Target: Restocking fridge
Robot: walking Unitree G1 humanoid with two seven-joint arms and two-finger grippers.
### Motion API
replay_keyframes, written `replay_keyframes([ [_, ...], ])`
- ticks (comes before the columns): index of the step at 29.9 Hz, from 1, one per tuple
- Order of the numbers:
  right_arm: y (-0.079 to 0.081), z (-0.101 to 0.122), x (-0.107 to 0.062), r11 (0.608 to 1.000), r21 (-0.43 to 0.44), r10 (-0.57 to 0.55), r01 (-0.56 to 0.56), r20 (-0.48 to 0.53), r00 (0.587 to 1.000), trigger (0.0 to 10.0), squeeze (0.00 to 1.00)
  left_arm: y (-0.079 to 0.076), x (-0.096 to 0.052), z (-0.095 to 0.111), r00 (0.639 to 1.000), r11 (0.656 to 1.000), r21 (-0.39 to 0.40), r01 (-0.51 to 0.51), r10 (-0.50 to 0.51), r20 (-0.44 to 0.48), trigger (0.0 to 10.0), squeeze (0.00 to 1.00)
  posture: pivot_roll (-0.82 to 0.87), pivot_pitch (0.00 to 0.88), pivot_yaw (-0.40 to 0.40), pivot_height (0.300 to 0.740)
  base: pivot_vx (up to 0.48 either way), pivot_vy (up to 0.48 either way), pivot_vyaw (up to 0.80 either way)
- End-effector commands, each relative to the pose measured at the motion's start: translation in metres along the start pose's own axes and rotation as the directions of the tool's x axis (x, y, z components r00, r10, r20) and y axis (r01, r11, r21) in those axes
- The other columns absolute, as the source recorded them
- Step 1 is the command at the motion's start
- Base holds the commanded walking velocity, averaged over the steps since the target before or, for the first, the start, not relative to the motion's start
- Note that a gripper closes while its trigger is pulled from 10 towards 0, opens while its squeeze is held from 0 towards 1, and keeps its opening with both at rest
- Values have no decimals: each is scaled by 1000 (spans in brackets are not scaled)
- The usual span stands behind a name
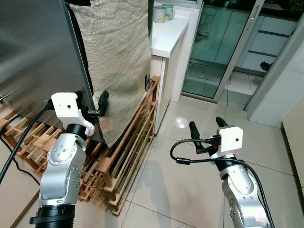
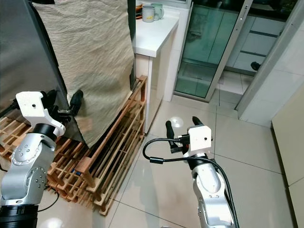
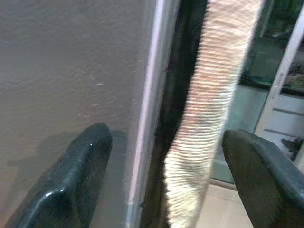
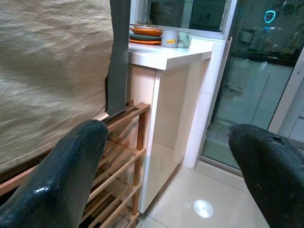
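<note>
Beside the fridge, white counter over glossy tiled floor.

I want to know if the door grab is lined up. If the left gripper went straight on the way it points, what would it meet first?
Probably the fridge door's edge. The left gripper is open, with that edge between its fingers, the grey door face by one finger and the striped cloth by the other. Depth is hard to judge.

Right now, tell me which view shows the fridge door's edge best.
The left wrist view: the door edge runs up the frame between the left hand's open fingers, beside the cloth. Both eye views show that edge from above, slanting down to the left hand. The right wrist view shows the cloth and the counter.
</note>
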State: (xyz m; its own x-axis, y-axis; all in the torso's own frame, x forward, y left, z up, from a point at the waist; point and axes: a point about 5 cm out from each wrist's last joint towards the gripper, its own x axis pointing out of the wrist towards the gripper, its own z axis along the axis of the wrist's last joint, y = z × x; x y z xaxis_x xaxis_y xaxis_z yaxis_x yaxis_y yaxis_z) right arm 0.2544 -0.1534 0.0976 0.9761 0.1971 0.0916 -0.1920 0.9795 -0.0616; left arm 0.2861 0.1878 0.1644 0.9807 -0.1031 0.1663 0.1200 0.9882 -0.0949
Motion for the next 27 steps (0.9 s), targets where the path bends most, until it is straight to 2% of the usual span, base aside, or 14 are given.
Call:
replay_keyframes([
  [1,-2,-2,-2,1000,-1,-7,7,-10,1000,10000,0,-9,-1,3,998,998,-1,63,-63,0,10000,0,-58,0,-19,740,0,0,0],
  [9,0,-1,-3,1000,-5,2,-2,-16,1000,10000,0,-9,-12,1,997,997,9,79,-79,-15,10000,0,-44,0,-25,740,0,0,0],
  [20,2,1,-1,1000,-8,18,-18,-13,1000,10000,0,-13,-5,7,995,995,-7,102,-102,9,10000,0,-40,0,-35,740,0,0,0],
  [22,1,-1,-1,1000,-10,25,-25,-27,999,10000,0,-16,1,9,991,991,-14,129,-129,25,10000,0,-38,0,-41,740,0,0,0],
  [24,-4,-12,-5,1000,-4,27,-28,-79,997,10000,0,-30,19,11,972,973,-18,232,-231,33,10000,0,-38,0,-43,740,0,0,0],
  [25,-4,-12,-5,1000,-4,27,-28,-79,997,10000,0,-30,19,11,972,973,-18,232,-231,33,10000,0,-38,0,-43,740,0,0,0],
  [27,-5,-15,-5,999,-5,36,-36,-89,995,10000,0,-43,32,7,954,954,-19,299,-299,15,10000,0,-38,0,-42,740,0,0,0],
])
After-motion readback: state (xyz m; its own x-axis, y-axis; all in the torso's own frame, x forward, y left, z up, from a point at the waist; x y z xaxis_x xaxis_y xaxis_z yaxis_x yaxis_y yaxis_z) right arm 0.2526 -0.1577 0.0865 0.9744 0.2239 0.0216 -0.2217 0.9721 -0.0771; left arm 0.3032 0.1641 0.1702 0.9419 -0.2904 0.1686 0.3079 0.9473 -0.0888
